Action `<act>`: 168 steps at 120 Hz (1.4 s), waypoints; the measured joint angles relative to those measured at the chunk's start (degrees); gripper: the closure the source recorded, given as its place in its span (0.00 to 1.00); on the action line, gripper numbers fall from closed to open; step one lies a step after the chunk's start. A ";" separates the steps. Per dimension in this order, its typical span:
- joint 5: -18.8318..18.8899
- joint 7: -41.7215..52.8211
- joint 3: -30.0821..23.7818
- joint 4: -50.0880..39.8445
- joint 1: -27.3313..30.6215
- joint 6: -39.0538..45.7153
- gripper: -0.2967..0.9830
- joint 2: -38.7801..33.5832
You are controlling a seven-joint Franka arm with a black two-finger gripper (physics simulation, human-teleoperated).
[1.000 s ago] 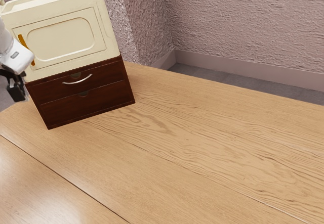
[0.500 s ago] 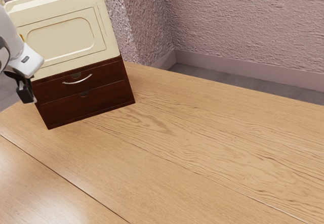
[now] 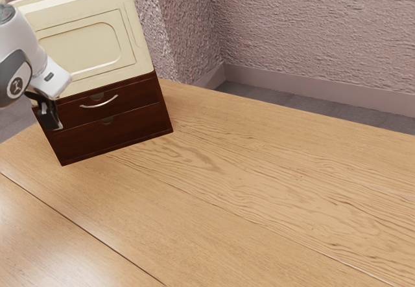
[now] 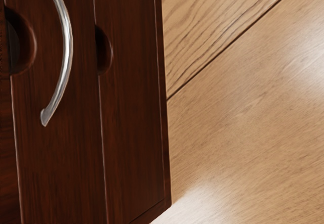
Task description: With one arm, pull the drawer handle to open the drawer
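End effector (image 3: pixel 51 118): we see it by the exterior view's left edge of the drawer unit (image 3: pixel 84 151), overlapping that edge in the view. We cannot tell whether it stands apart or together. Handle (image 3: pixel 100 104): silver, curved, on the front of the upper drawer (image 3: pixel 140 93), toward the exterior view's right of our end effector; a gap separates the two. The upper drawer's face sits in line with that of the lower drawer (image 3: pixel 128 126), and each has a rounded notch at its top edge. A cream cabinet (image 3: pixel 76 48) rests on the unit. Room: the surface (image 3: pixel 237 190) runs out from the unit's lower front edge, and also past its exterior view's right side. Beyond the surface's far edge we note floor (image 3: pixel 311 107), then wall (image 3: pixel 318 34).
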 joint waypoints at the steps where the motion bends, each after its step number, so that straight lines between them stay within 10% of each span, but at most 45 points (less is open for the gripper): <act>1: -0.04 0.04 0.00 0.01 0.04 0.06 0.23 0.00; 168: -13.13 7.11 -0.21 7.42 2.94 6.05 0.23 14.51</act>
